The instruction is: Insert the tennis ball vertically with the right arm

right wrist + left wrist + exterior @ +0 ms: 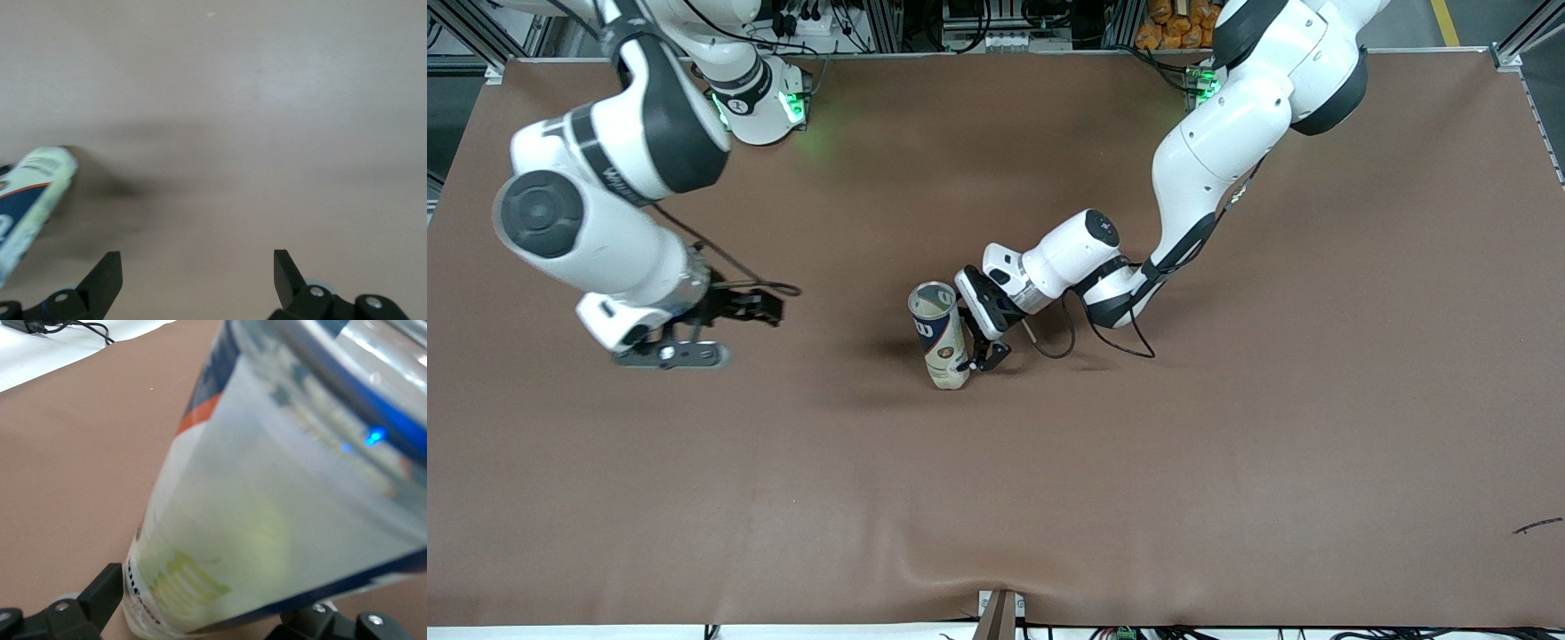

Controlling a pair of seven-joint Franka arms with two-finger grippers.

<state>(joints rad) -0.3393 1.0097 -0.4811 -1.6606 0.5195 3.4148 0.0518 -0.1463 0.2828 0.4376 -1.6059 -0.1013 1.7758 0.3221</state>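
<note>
A tall tennis-ball can stands upright in the middle of the brown table, its open mouth up. A pale yellow-green shape shows through its clear wall; I cannot tell whether it is the tennis ball, and no loose ball lies on the table. My left gripper is low at the can's base, open, with one finger on each side of the can. My right gripper hangs open and empty over bare table toward the right arm's end. Its wrist view shows the can off to one side of the gripper.
The brown mat covers the whole table. A black cable loops from the left wrist onto the mat beside the can. A small dark mark lies near the front edge at the left arm's end.
</note>
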